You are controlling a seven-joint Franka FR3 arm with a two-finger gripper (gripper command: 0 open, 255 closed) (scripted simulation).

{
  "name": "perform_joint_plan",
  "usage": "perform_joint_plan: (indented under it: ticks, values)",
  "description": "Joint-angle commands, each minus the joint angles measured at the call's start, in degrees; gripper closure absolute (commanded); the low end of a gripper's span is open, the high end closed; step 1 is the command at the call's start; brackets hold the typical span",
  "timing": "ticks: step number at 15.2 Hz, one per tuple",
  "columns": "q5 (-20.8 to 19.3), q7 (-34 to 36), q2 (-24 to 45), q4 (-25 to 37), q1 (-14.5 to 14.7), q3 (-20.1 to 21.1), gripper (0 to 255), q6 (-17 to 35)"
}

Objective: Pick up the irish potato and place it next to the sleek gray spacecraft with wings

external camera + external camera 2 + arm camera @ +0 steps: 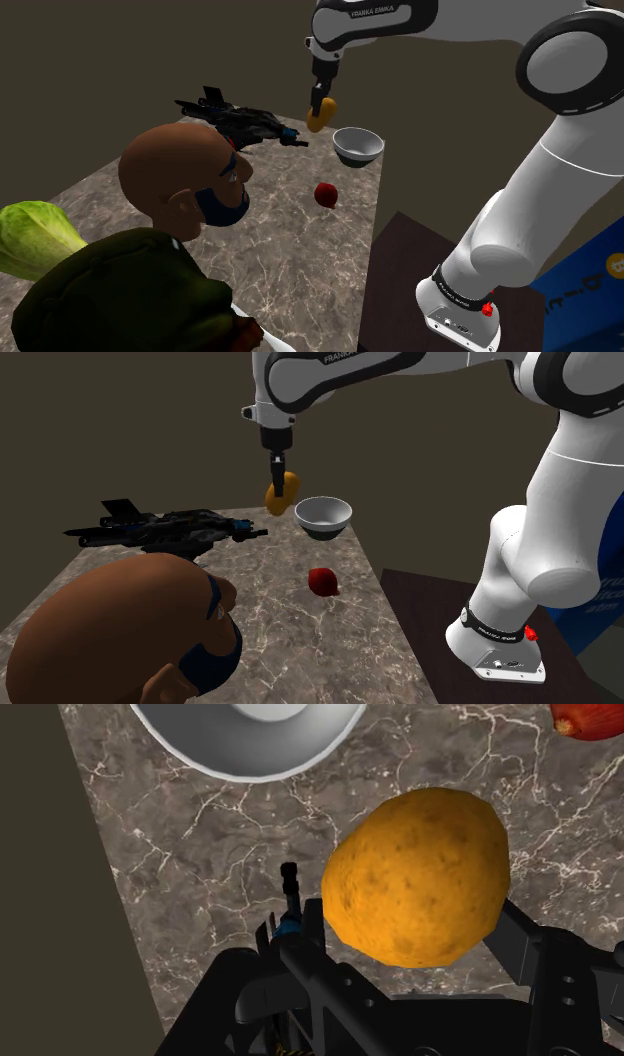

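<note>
Above the brown marbled tabletop (300, 250), the black end effector (321, 98) pinches the orange-brown oval potato (321, 114), which hangs just under it near the nose of the dark winged spacecraft (240, 122); the wrist view cuts off the grey-white bowl (250, 739).

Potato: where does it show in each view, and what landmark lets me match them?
Shoulder view: potato upper middle, clasped in the pincer, left of the bowl.
Second exterior view: upper middle, just left of the bowl.
Wrist view: in the pincer, nearer than the bowl.
Shared landmark: the white bowl beside the potato.
</note>
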Motion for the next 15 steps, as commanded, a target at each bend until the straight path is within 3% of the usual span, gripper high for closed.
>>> perform_joint_plan:
  ticks: [1, 15]
  values:
    - [0.0, -0.1, 0.3, -1.2, -0.1, -0.1, 255, 1.5]
    - [0.3, -0.1, 2.6, -9.2, -0.1, -0.1, 255, 11.9]
